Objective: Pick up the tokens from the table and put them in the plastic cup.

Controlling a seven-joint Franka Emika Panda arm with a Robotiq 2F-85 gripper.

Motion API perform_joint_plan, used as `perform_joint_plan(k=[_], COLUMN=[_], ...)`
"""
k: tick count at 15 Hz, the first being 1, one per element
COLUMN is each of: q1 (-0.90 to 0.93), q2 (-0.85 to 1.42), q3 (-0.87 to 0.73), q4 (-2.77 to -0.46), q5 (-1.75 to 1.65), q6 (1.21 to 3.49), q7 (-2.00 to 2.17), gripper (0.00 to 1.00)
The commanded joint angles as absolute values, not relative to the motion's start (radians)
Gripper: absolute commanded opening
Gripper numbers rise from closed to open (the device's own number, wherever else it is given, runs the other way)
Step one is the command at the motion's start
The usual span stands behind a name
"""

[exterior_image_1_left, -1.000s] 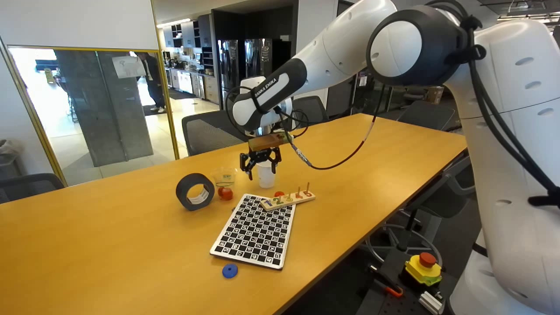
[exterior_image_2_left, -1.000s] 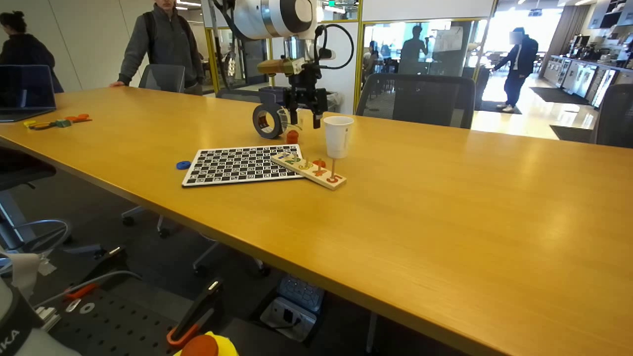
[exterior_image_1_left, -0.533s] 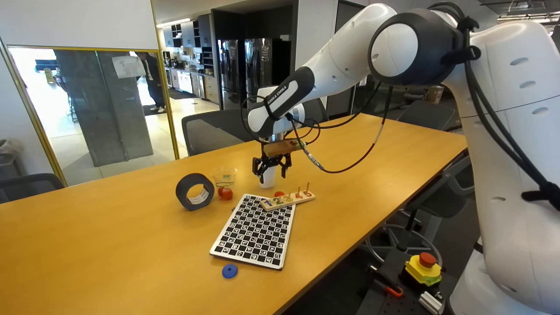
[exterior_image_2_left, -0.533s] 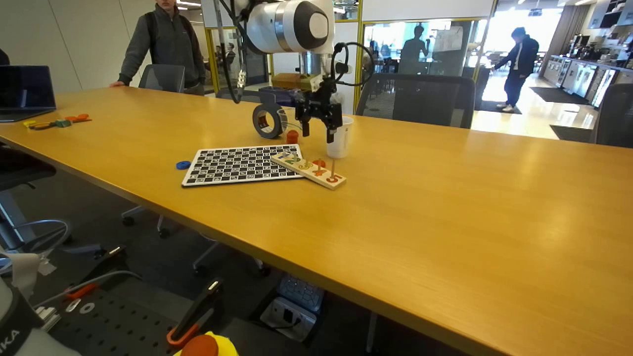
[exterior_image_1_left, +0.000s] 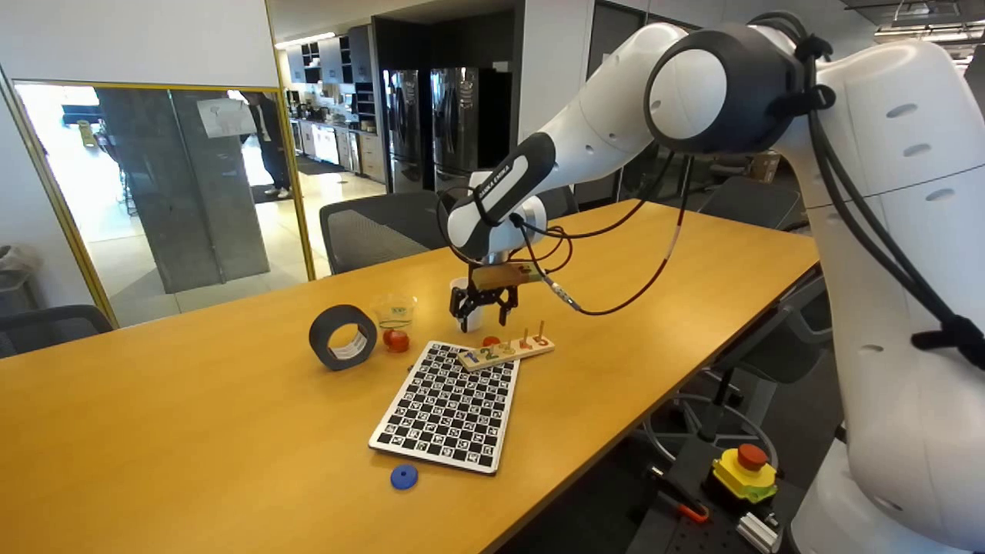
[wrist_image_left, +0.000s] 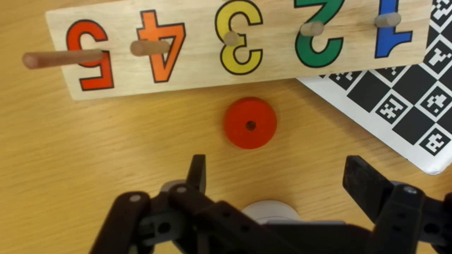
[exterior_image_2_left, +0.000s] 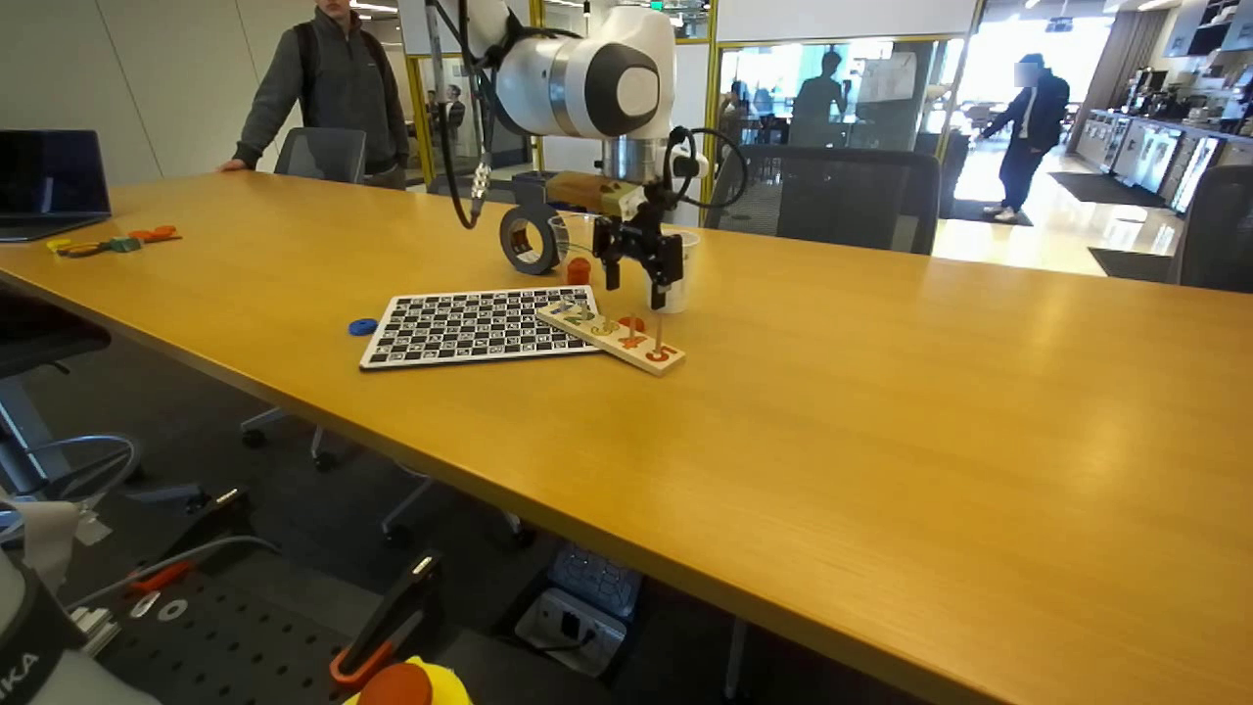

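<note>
A red token (wrist_image_left: 250, 123) with a centre hole lies flat on the table (wrist_image_left: 141, 141), beside the numbered peg board. My gripper (wrist_image_left: 275, 158) hovers above and just short of this token, its fingers wide apart with nothing between them. Behind the gripper stands the white plastic cup (exterior_image_2_left: 678, 297), upright and partly covered by a finger in both exterior views; the wrist view catches only part of the cup (wrist_image_left: 270, 208). A blue token (exterior_image_1_left: 404, 476) rests off the checkered board's end. Close to the tape roll sits a red piece (exterior_image_1_left: 396, 341), perhaps more than one token.
The peg board (wrist_image_left: 197, 70), with upright pegs, overlaps a corner of the checkered board (exterior_image_1_left: 450, 408). A black tape roll (exterior_image_1_left: 322, 338) stands on edge beside a clear container (exterior_image_1_left: 395, 308). Tools (exterior_image_2_left: 122, 243) and a laptop (exterior_image_2_left: 49, 176) are farther along the table.
The open gripper has come down from above and moved across, past the front of the white cup towards the red token by the peg board. The tokens and cup have stayed put.
</note>
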State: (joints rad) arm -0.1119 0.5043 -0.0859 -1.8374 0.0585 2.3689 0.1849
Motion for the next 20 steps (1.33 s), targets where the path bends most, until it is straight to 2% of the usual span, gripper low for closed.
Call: perform_joint_plan(k=[1,17,18,20], q1=[-0.124,-0.107,-0.106,-0.108], q2=[0.492,0.479,0.48,0.48], q3=[-0.076,-0.104,-0.106,-0.105], q4=[-1.884,-1.931,-1.93,-1.929], q5=[0.116,0.094,0.091,0.094], q6=[2.44,2.432,2.432,2.43], q7=[0.162,0.188,0.191,0.19], gripper=[1.0,0.98,0.74,0.7])
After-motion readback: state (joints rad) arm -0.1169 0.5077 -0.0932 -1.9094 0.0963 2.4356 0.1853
